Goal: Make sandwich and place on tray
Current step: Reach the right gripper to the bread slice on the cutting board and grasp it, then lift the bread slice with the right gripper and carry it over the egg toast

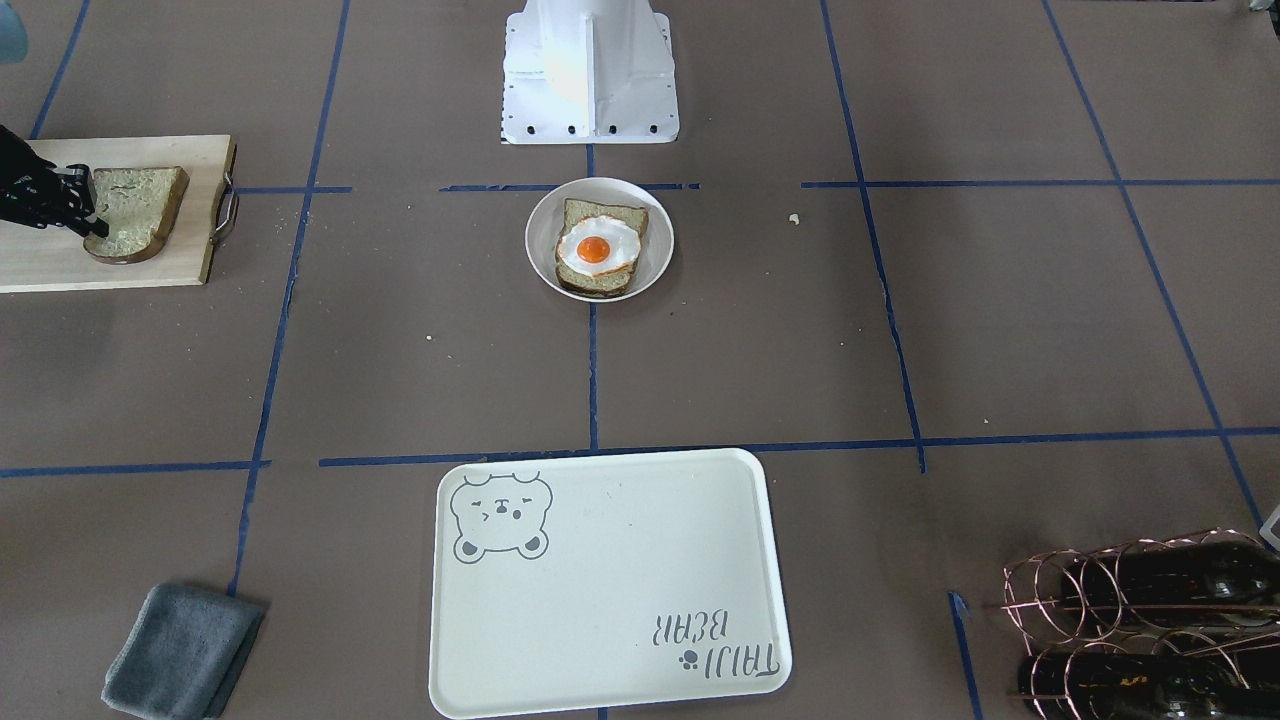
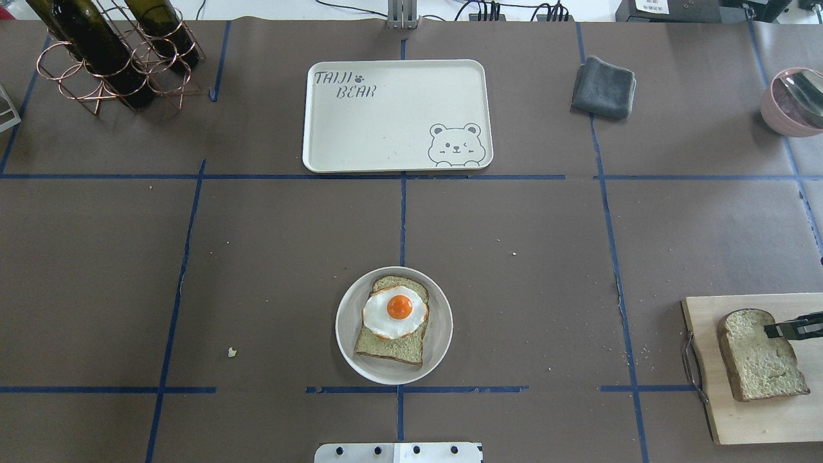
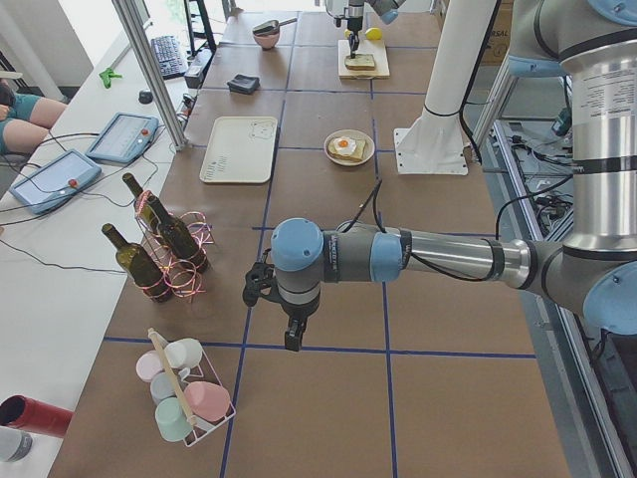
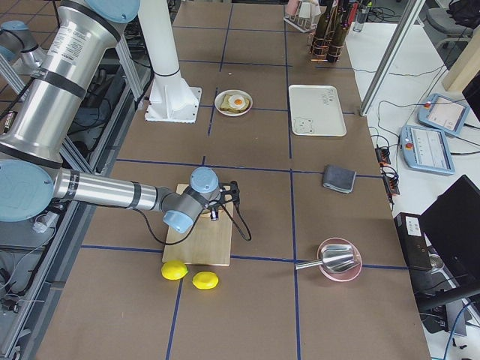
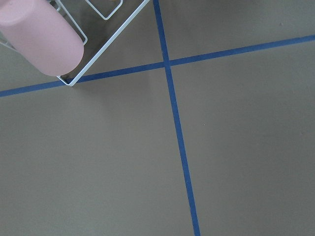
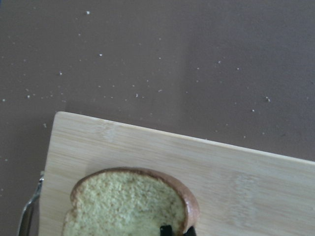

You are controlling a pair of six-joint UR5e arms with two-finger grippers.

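Note:
One bread slice lies in the round white bowl at the table's centre, with the fried egg on top; the egg also shows in the front view. The second slice lies on the wooden cutting board at the robot's right. My right gripper is at this slice's edge; in the right wrist view its fingertips sit close together on either side of the crust. The tray is empty at the far centre. My left gripper hangs over bare table; it is open.
A folded grey cloth lies right of the tray. A copper wire rack with wine bottles stands far left. A pink bowl with a metal scoop sits far right. Two lemons lie beside the board. A cup rack stands near the left arm.

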